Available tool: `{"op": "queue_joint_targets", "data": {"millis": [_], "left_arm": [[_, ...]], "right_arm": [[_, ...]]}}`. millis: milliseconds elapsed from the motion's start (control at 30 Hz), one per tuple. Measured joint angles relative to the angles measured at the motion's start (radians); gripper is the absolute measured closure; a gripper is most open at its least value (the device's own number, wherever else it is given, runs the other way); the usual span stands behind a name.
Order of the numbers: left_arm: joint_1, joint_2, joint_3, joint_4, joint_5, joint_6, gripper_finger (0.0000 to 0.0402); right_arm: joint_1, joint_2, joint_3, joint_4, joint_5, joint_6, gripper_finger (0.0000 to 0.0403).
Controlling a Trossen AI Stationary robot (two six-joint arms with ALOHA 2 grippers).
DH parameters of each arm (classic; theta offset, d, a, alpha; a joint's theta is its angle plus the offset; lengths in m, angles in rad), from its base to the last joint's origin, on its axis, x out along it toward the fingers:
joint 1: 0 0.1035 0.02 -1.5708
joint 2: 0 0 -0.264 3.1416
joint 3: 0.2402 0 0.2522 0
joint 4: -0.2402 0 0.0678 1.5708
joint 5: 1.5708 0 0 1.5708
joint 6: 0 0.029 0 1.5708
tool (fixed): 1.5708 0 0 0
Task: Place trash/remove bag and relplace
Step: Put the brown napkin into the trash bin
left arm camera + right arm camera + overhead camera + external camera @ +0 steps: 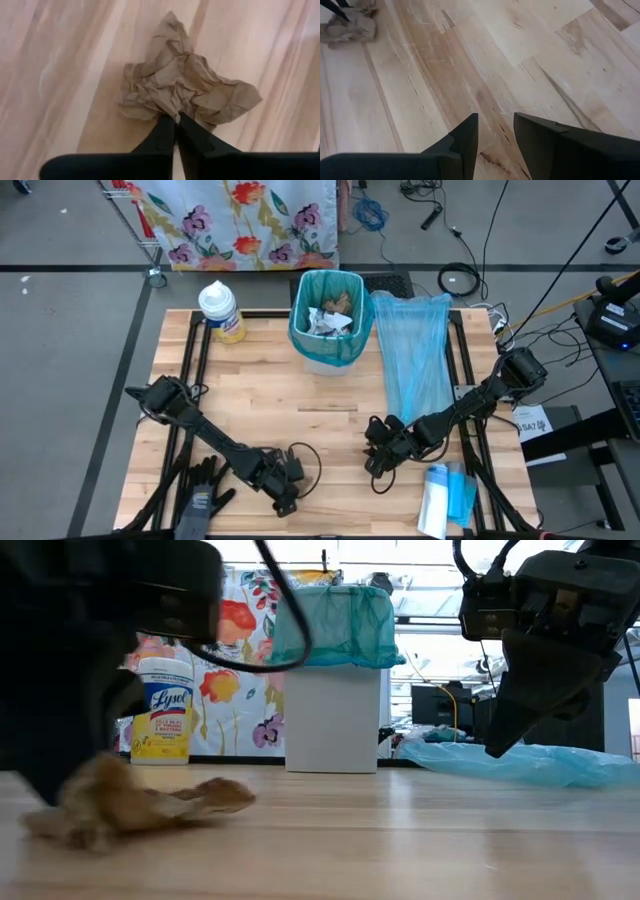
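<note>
A crumpled brown paper wad (185, 87), one piece of the trash, lies on the wooden table near its front edge, left of centre. My left gripper (175, 118) is shut on it; in the high view the gripper (288, 500) hides the wad. The low view shows the wad (130, 805) flat on the wood. My right gripper (495, 134) hangs open above bare table, right of centre (380, 452). The white bin (330, 320) with its teal bag stands at the far middle and holds more scraps. My left gripper pinches a crumpled fold at the wad's edge (171, 106) between its two fingertips. The fingers slant down onto it from above. The wad rests on the table, spread out beyond the fingertips.
A loose light blue bag (415, 355) lies flat right of the bin. A wipes canister (222, 310) stands at the far left. A black glove (200, 495) lies at the near left, and a blue and white pack (445, 500) at the near right.
</note>
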Motion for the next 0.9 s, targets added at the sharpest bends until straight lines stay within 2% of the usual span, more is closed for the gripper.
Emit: {"op": "queue_joint_targets", "data": {"millis": [267,600,733,800,900], "left_arm": [[0.059,-0.073,0.036,-0.041,-0.021,0.058,0.0398],[0.160,-0.247,0.055,-0.130,-0.080,0.104,0.0400],[0.206,-0.303,0.096,-0.262,-0.092,0.180,0.0400],[0.239,-0.338,0.113,-0.388,-0.105,0.215,0.0401],[0.296,-0.383,0.151,-0.436,-0.106,0.286,0.0401]], "right_arm": [[0.000,0.000,0.000,0.004,0.000,-0.001,0.0287],[0.000,0.000,0.000,0.004,0.000,-0.012,0.0287],[0.000,0.000,0.000,0.004,0.000,-0.020,0.0287],[-0.003,0.000,0.000,0.002,0.001,-0.019,0.0287],[-0.003,0.000,0.000,0.002,0.000,-0.019,0.0287]]}}
